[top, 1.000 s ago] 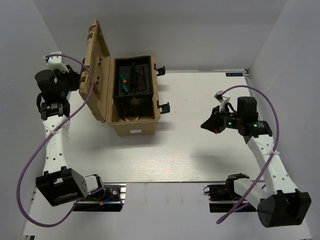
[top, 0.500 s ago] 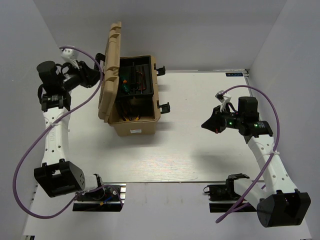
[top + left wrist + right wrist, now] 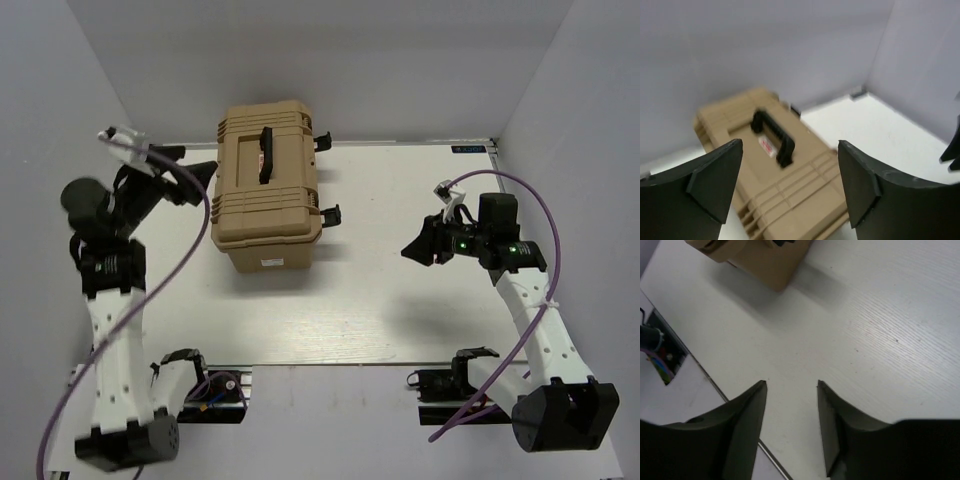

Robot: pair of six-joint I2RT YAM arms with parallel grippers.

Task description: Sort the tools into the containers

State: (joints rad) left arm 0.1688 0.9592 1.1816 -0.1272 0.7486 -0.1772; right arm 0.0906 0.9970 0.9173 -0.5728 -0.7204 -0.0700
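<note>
We record a white, wood-grained table (image 3: 400, 290). One item stands directly on it: a tan hard-plastic case (image 3: 265, 205), set flat in the far left part of the surface. Its lid is shut, a black carry handle (image 3: 266, 155) lies on top, and black latches (image 3: 329, 213) show along its right side.

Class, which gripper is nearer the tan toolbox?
Left. The left gripper hovers just off the left side of the toolbox, open. The right gripper is far off to its right.
</note>
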